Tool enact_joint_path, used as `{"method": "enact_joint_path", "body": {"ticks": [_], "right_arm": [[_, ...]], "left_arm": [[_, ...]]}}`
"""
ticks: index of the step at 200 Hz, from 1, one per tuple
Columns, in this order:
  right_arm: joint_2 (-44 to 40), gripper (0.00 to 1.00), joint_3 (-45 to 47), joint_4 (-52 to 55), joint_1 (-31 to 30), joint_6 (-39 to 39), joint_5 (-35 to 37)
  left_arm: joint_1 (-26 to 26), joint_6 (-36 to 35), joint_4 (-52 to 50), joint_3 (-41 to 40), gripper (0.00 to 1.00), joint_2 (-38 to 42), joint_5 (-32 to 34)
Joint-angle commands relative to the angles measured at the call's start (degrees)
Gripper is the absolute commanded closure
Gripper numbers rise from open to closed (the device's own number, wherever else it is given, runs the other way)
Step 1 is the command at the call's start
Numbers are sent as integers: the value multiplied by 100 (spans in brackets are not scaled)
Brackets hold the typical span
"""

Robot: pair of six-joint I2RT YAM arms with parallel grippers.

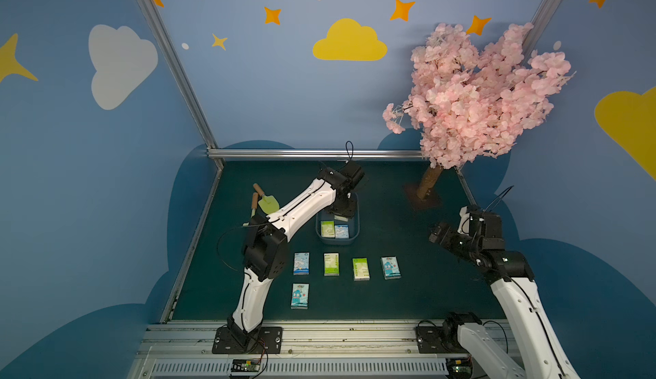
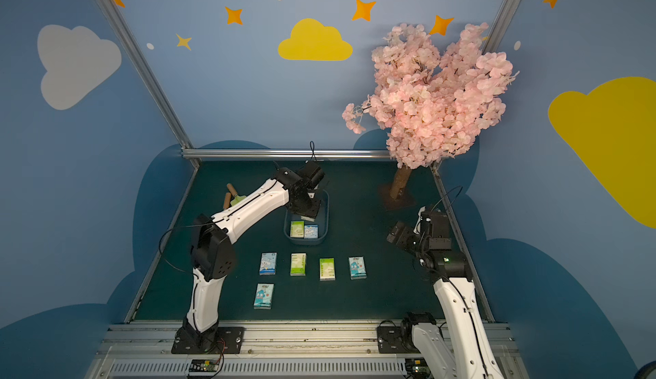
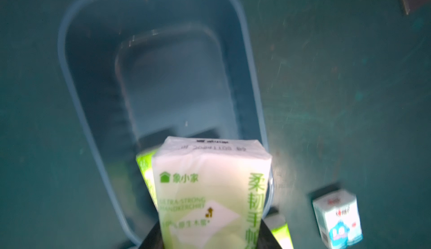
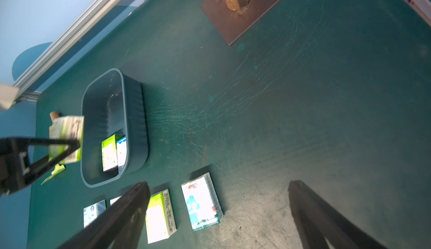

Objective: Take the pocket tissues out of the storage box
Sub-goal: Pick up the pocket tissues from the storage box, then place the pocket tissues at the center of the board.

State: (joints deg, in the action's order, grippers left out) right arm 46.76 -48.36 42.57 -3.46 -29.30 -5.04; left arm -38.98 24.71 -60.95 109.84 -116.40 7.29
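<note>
The grey-blue storage box (image 1: 356,225) (image 2: 326,217) stands mid-table. A green-white pack (image 1: 327,229) and a light blue pack (image 1: 341,231) stand side by side in its near end. My left gripper (image 3: 211,222) is shut on another green-white pack (image 3: 210,189), (image 4: 66,140) and holds it just above the box (image 3: 98,84). Several pocket tissues lie flat in front of the box: blue (image 1: 301,263), green (image 1: 331,264), green (image 1: 361,269), blue (image 1: 390,267), blue (image 1: 300,296). My right gripper (image 4: 218,184) (image 1: 438,233) hangs open at the right, holding nothing.
Two wooden-handled garden tools (image 1: 264,201) lie left of the box, under the left arm. A pink blossom tree (image 1: 475,93) stands on a base plate (image 4: 242,14) at the back right. Aluminium rails (image 1: 312,153) edge the green mat.
</note>
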Motion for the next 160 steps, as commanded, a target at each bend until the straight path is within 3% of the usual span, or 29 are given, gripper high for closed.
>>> {"method": "enact_joint_path", "body": {"ticks": [1,90,160], "right_arm": [[-93,2,98,-107,10,-67,-160],[-34,2,160,-152,10,-80,-280],[-23,2,160,-152,4,-16,-471]], "left_arm": [[-96,375,235,-664,52,725,-39],[-632,1796,534,-3566,52,3257,-361],[-1167,2622,558,-4434,52,3965,-457]]}}
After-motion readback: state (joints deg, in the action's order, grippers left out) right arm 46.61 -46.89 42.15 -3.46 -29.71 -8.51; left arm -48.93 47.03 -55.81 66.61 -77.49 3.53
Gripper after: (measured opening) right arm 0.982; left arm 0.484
